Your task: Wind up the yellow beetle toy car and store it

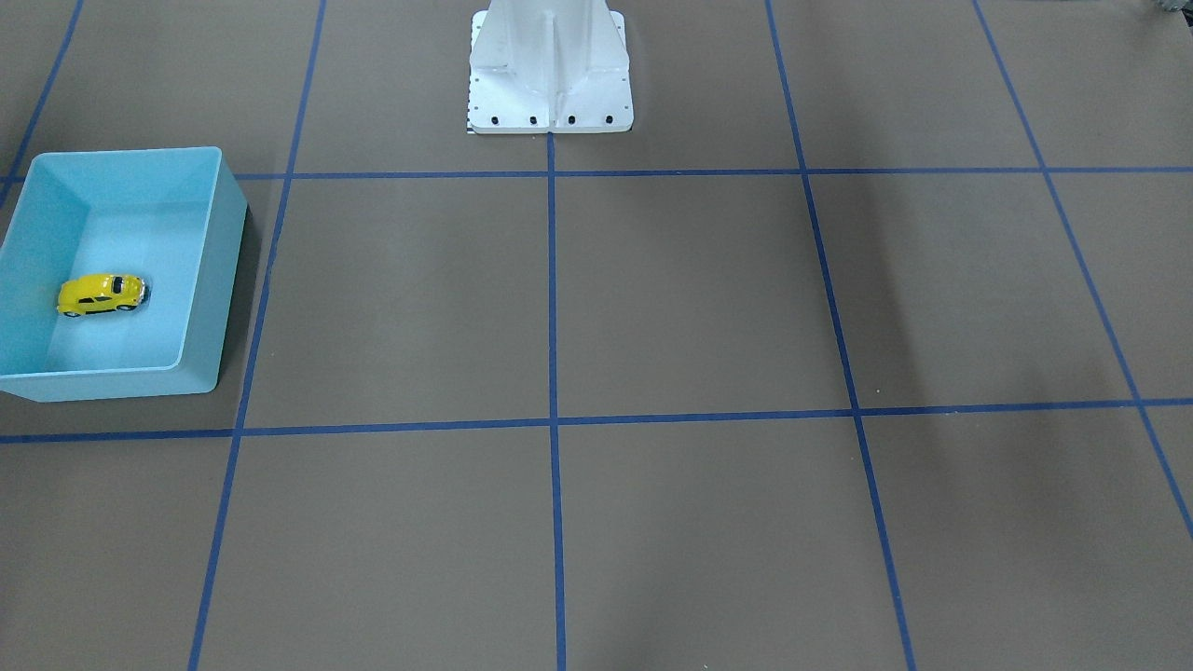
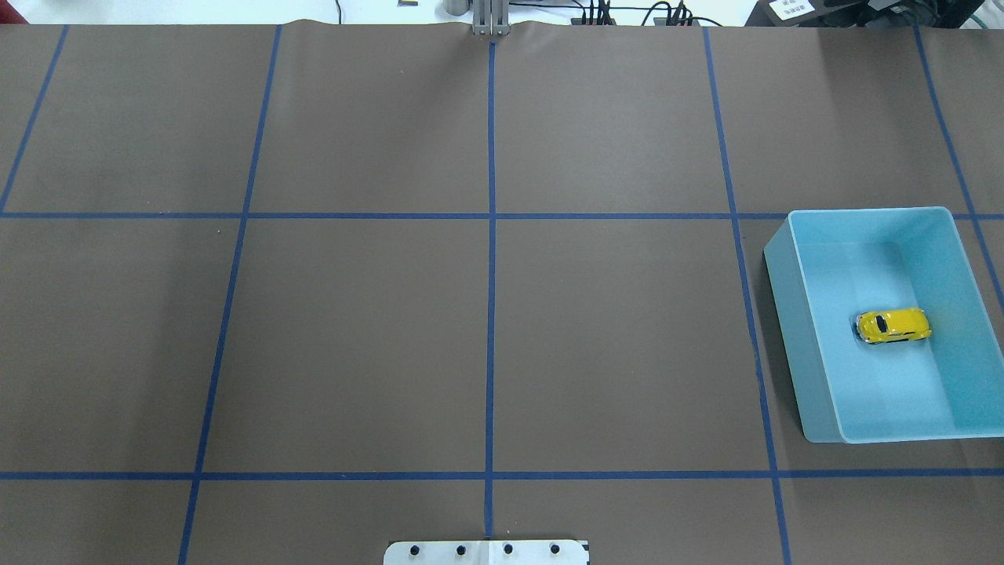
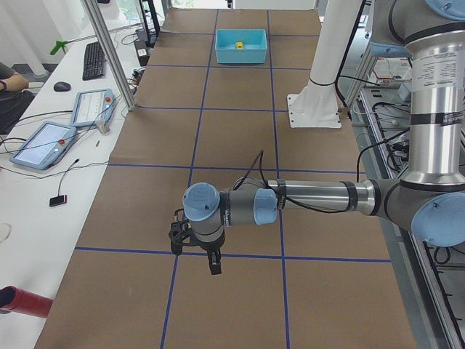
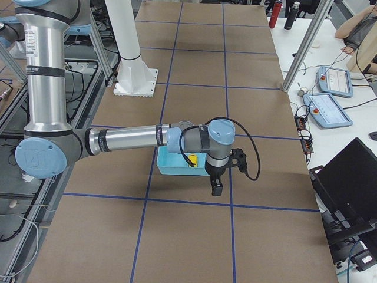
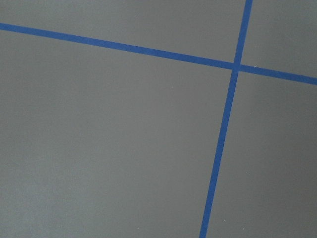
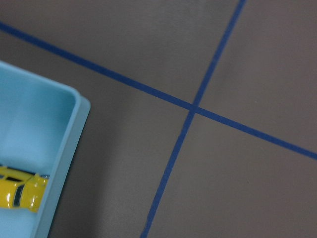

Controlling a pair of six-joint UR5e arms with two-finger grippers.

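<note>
Car [image 2: 893, 326]: inside bin [image 2: 792, 337], rear end against a wall
Left gripper [image 3: 195, 256]: well away from bin; apart or together, cannot tell
Right gripper [image 4: 227, 174]: near bin; cannot tell either
Risk: right arm moving low could clip bin; a wound car might roll into bin's wall

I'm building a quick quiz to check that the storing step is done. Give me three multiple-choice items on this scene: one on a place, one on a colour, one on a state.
1. Where is the yellow beetle toy car?
A. beside the bin
B. inside the light blue bin
C. balanced on the bin's rim

2. What colour are the tape lines?
A. blue
B. red
C. white

3. How does the car sit?
A. on its wheels
B. on its roof
C. standing on its nose

Answers:
1 B: the overhead view shows the bin's walls all around the car.
2 A: every line of the grid is blue.
3 A: the front-facing view shows its wheels down and its roof up.
</note>
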